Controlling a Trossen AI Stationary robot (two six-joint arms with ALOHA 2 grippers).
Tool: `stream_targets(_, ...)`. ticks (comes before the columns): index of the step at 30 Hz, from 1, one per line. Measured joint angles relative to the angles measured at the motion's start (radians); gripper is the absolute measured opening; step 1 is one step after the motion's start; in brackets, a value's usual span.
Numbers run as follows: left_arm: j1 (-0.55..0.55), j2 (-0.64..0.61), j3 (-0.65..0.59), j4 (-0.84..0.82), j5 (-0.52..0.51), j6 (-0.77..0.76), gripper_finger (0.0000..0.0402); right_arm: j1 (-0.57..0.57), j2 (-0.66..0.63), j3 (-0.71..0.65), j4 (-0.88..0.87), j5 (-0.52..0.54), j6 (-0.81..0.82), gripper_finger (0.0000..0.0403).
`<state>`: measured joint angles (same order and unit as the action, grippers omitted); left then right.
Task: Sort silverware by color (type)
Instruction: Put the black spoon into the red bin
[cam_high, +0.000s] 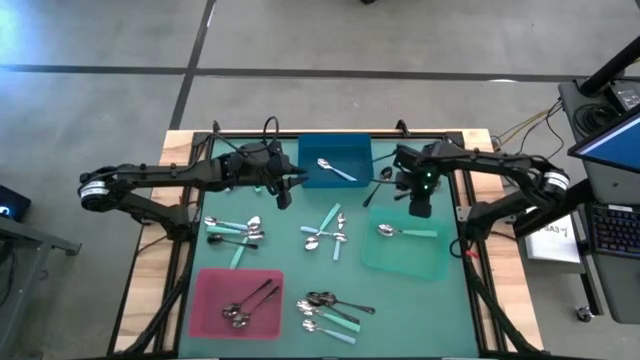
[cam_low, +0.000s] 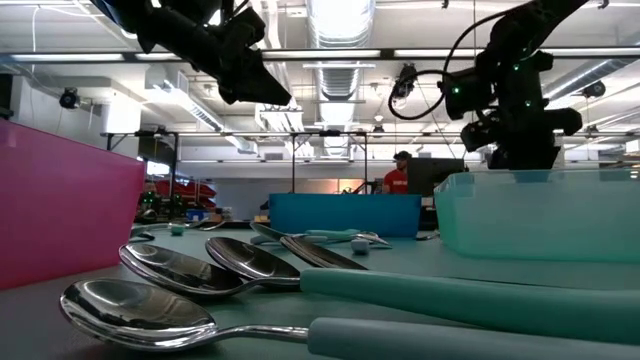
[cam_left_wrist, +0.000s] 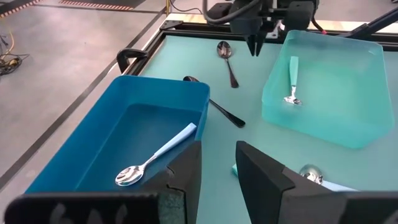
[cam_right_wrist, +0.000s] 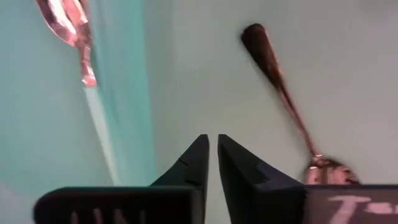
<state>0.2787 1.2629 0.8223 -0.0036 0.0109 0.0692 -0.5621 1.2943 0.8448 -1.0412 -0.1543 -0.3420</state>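
Right gripper (cam_high: 420, 208) sits just right of centre in the high view, above the upper edge of the translucent green plastic tray (cam_high: 432, 262). Its fingers are nearly together with only a thin slit between them, and nothing is between them in the right wrist view, so it's empty.

Nearest loose target, by my read: the dark-handled metal spoon (cam_high: 377, 187) lying on the teal mat (cam_high: 290, 255) above the green tray. It lies almost under the right gripper. Its long axis runs diagonally, bowl toward the upper right, handle tip toward the lower left. A second dark spoon (cam_left_wrist: 227, 59) shows beside it in the left wrist view, apart from the first.

Left gripper (cam_high: 284, 192) is on the other side of the blue tray, left of centre, with fingers parted a moderate gap and nothing held. It's close to that spoon too, but the right one looks nearer. So the right arm would need wider fingers set across the handle.

Already placed:
- one teal-handled spoon (cam_high: 397, 232) in the green tray
- one light-handled spoon (cam_high: 335, 169) in the blue tray
- dark spoons (cam_high: 245, 305) in the pink tray (cam_high: 205, 320), lower left

Other spoons are scattered mid-mat and bottom centre, unsorted.
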Motion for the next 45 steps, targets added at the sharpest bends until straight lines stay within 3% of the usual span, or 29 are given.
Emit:
stream_targets(7,0.000,0.000,0.000,0.000,0.000,0.000,0.0084,-0.031,0.052,0.000,0.004,0.007,-0.193,0.0100)
stream_targets(13,0.000,0.000,0.000,0.001,-0.001,0.002,0.0084,-0.034,0.123,0.000,0.070,0.237,-0.282,0.0136)
stream_targets(17,0.000,0.000,0.000,0.002,-0.001,0.009,0.0084,-0.054,0.164,0.000,0.080,0.239,-0.333,0.0140)
stream_targets(28,0.000,0.000,0.000,0.011,-0.002,0.026,0.0084,-0.103,0.300,0.004,0.121,0.239,-0.366,0.0115)
stream_targets(33,0.000,0.000,0.000,0.011,-0.002,0.021,0.0084,-0.106,0.331,0.003,0.130,0.240,-0.356,0.0081)
stream_targets(38,0.000,0.000,0.000,0.013,-0.002,0.020,0.0084,-0.106,0.343,0.003,0.134,0.239,-0.294,0.0019)
stream_targets(45,0.000,0.000,0.000,0.030,-0.003,0.034,0.0084,-0.106,0.287,0.009,0.129,0.235,-0.217,0.0010)
